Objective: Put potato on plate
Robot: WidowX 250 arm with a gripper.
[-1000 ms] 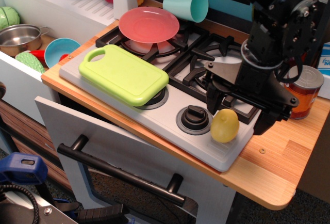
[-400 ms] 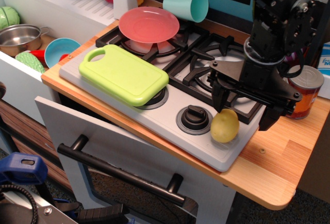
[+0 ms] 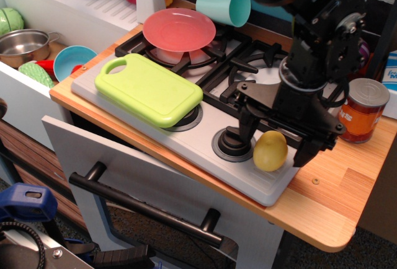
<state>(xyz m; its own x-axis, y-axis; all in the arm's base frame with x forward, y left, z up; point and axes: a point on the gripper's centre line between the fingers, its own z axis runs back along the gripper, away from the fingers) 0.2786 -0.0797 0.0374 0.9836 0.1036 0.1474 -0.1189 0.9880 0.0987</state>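
Note:
The pale-yellow potato sits on the front right corner of the grey toy stove, beside a black knob. My black gripper is open, with one finger to the left of the potato and the other to its right, straddling it from above and behind. The fingers do not press on it. The coral-pink plate rests on the back left burner, far from the gripper.
A lime-green cutting board lies on the stove's left front. A teal cup lies on its side behind the plate. An orange can stands right of the gripper. A blue bowl and a steel pot sit at left.
The gripper has moved left and down toward the front, from beside the can to around the potato. The potato has not moved.

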